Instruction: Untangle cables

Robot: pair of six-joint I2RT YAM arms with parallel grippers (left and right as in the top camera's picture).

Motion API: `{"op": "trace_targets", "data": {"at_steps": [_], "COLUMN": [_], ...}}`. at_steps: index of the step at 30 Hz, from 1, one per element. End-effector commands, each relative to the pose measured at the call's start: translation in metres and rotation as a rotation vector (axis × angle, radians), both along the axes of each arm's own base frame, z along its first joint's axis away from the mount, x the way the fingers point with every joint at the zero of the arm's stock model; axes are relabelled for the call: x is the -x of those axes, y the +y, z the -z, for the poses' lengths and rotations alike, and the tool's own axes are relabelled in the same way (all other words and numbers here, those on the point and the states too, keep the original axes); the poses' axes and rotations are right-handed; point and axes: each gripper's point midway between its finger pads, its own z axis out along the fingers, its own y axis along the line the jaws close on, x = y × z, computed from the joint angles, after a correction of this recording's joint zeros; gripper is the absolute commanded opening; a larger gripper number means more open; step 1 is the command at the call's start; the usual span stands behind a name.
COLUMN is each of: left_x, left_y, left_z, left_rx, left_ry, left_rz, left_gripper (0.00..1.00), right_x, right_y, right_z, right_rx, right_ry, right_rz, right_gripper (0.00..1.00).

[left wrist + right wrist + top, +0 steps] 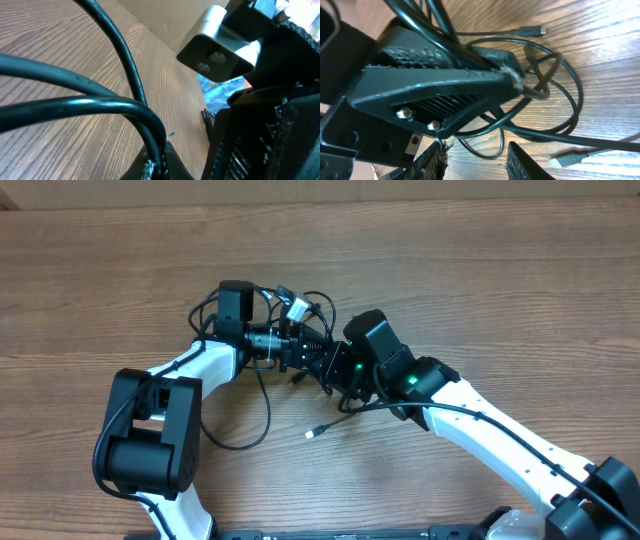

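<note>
The cables (pixel 316 304) are thin black cords bunched between my two grippers at mid-table. One silvery plug tip (pixel 313 433) lies loose on the wood in front. My left gripper (pixel 294 348) is shut on three cord strands, which run into its closed jaws (pixel 161 162). In the right wrist view the left gripper's fingers (pixel 450 82) pinch the knot (pixel 520 80). My right gripper (pixel 477 162) stands open just below it, and a thin cord loop (pixel 487 155) hangs in the gap, untouched. Its fingers (pixel 432 162) are apart. From overhead the right gripper (pixel 318 368) meets the left one tip to tip.
Two more plug tips lie on the wood, one far (pixel 540 31) and one near (pixel 567 160). A slack cord loop (pixel 266 408) trails toward the table's front. The right arm's wrist camera housing (pixel 220 50) sits close to the left gripper. Bare wood table (pixel 500 270) surrounds the arms.
</note>
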Motion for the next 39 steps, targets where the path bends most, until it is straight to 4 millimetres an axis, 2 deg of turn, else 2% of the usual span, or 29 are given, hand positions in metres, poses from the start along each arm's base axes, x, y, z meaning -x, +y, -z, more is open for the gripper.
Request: {"op": "trace_targets", "data": {"at_steps": [1, 4, 8, 11, 15, 20, 25, 28, 33, 39], "left_x": [-0.006, -0.017, -0.040, -0.047, -0.048, -0.047, -0.047, -0.047, -0.047, -0.047], "left_y": [0.002, 0.003, 0.006, 0.007, 0.006, 0.006, 0.006, 0.006, 0.005, 0.005], "left_z": [-0.006, -0.003, 0.004, 0.000, -0.002, -0.002, -0.002, -0.002, -0.002, -0.001], "left_rx": [-0.020, -0.049, -0.108, -0.098, -0.088, -0.083, -0.082, -0.081, -0.081, -0.084], "left_ry": [-0.033, 0.004, 0.132, 0.182, 0.238, 0.293, 0.319, 0.337, 0.334, 0.331], "left_rz": [-0.035, -0.089, -0.235, -0.272, -0.280, -0.287, -0.292, -0.294, -0.292, -0.297], "left_gripper": [0.06, 0.05, 0.04, 0.04, 0.04, 0.04, 0.04, 0.04, 0.04, 0.04], "right_x": [-0.005, -0.008, -0.012, -0.018, -0.022, -0.032, -0.035, -0.036, -0.040, -0.049], "right_y": [0.000, -0.002, -0.004, -0.001, 0.002, -0.008, -0.009, -0.008, -0.004, 0.005], "right_z": [-0.006, -0.005, -0.007, -0.012, -0.017, -0.015, -0.015, -0.009, 0.013, 0.015], "right_rx": [-0.020, -0.036, -0.063, -0.083, -0.128, -0.141, -0.153, -0.157, -0.164, -0.200], "right_ry": [0.017, 0.051, 0.081, 0.055, 0.071, 0.098, 0.103, 0.134, 0.209, 0.192], "right_rz": [0.061, 0.131, 0.205, 0.217, 0.262, 0.404, 0.434, 0.462, 0.531, 0.519], "right_gripper": [0.37, 0.34, 0.33, 0.32, 0.31, 0.31, 0.31, 0.31, 0.31, 0.31]}}
